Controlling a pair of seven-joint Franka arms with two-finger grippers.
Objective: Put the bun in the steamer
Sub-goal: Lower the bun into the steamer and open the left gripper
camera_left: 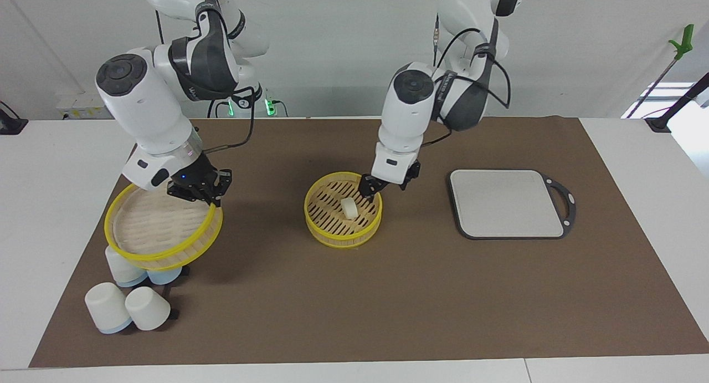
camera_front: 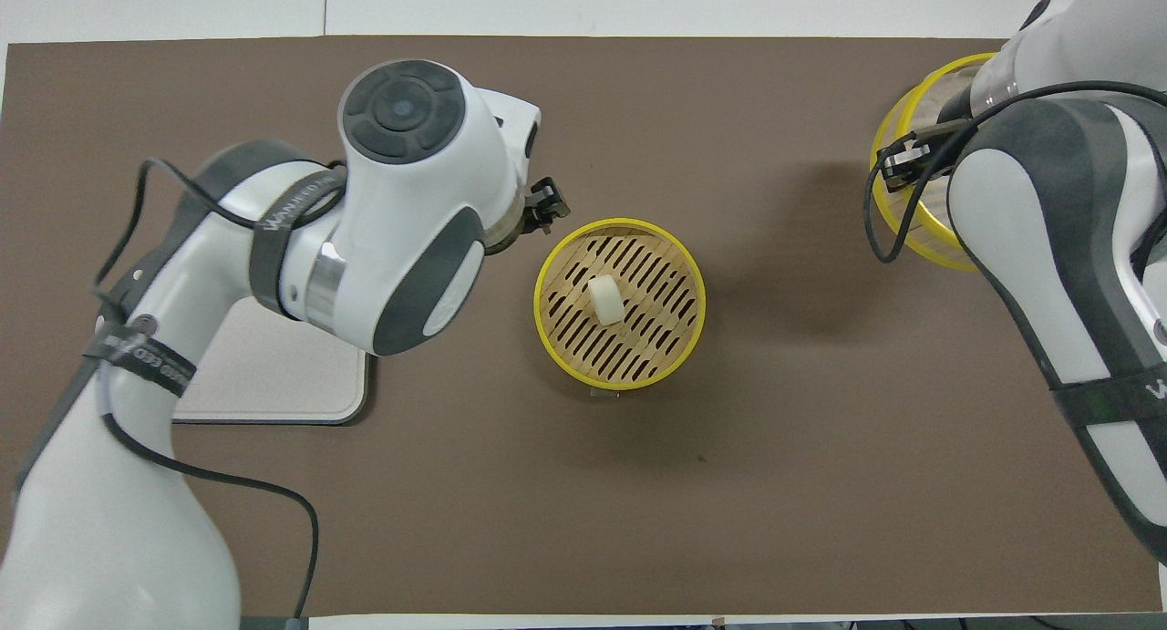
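Observation:
The bun [camera_left: 349,207] [camera_front: 605,299] lies on the slatted floor of the yellow-rimmed steamer [camera_left: 342,240] [camera_front: 550,340] in the middle of the brown mat. Nothing touches it. My left gripper [camera_left: 388,184] [camera_front: 540,218] hangs open and empty above the steamer's rim, on the side toward the grey board. My right gripper [camera_left: 198,193] [camera_front: 904,162] is shut on the yellow rim of the steamer lid [camera_left: 166,258] [camera_front: 930,240]. It holds the lid tilted in the air over the upturned cups.
Several white upturned cups [camera_left: 108,307] stand at the right arm's end of the mat, some under the held lid. A grey rectangular board [camera_left: 507,203] [camera_front: 273,384] lies toward the left arm's end, partly covered by my left arm in the overhead view.

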